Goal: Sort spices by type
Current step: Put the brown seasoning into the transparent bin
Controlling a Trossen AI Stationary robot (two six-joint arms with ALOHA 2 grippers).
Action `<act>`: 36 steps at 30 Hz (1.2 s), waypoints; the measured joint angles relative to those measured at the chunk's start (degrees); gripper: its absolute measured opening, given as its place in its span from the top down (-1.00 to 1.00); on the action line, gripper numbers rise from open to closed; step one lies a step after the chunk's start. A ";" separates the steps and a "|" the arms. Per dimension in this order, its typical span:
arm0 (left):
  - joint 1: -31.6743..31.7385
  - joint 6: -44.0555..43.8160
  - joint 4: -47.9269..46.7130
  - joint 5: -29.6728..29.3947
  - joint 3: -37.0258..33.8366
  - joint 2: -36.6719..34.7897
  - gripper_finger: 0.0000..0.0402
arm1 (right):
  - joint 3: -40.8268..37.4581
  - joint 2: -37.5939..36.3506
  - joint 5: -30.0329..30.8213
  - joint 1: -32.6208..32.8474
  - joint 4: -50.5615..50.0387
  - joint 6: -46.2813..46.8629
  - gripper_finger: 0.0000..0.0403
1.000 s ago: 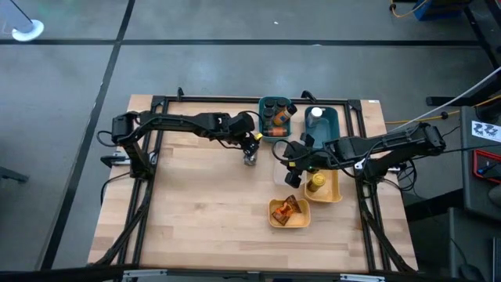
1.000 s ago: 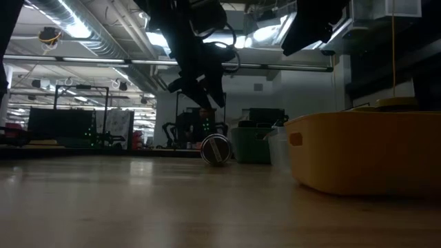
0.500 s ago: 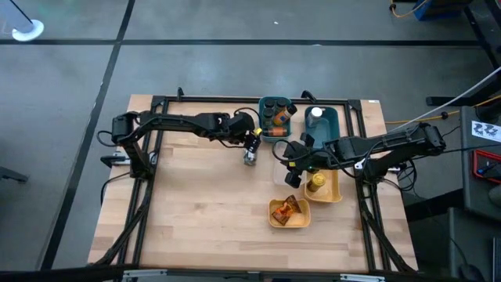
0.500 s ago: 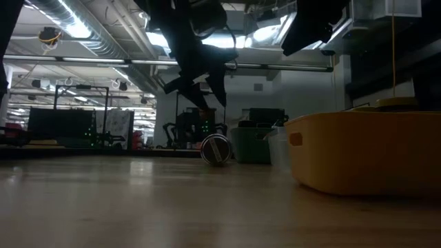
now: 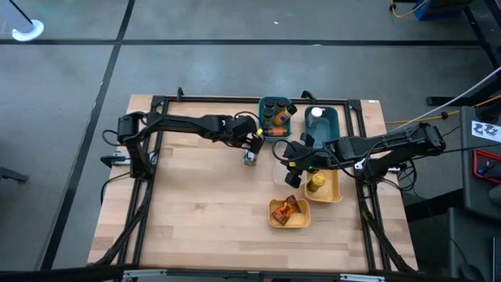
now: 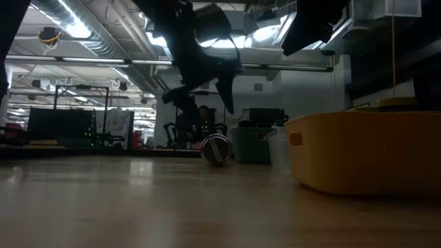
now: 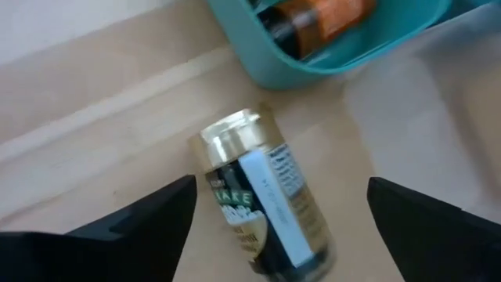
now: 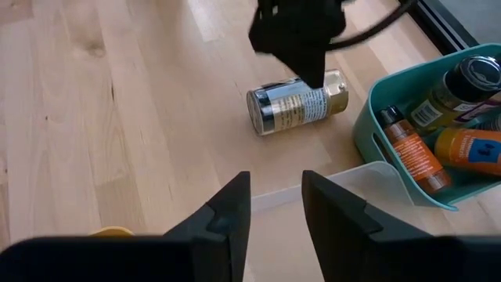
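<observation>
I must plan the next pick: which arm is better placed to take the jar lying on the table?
Left. Its gripper hangs open right above the lying jar; the right gripper is farther away, beside the clear bin.

Label print on the fallen spice jar (image 7: 262,200) below my left gripper (image 7: 274,215), only partly readable, no other legible text

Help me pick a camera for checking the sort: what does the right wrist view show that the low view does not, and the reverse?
Only the right wrist view shows what lies inside the teal bin: orange-labelled bottles and a dark-lidded jar, and the label of the fallen jar. Only the low view shows the yellow bin and the room behind. Both show the jar lying on its side on the table, with the left gripper above it, jaws open.
</observation>
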 joint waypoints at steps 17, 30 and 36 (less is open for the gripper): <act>-0.20 -1.66 3.95 0.29 -0.04 6.38 -0.85 | 0.00 0.00 -0.42 0.00 0.00 0.00 0.42; -0.46 -4.80 7.40 0.39 -0.04 10.94 -0.86 | 0.02 -0.02 -0.44 0.02 0.10 0.00 0.42; -0.52 -3.64 7.78 0.02 -0.07 10.86 -0.86 | 0.02 -0.02 -0.44 0.02 0.08 0.00 0.42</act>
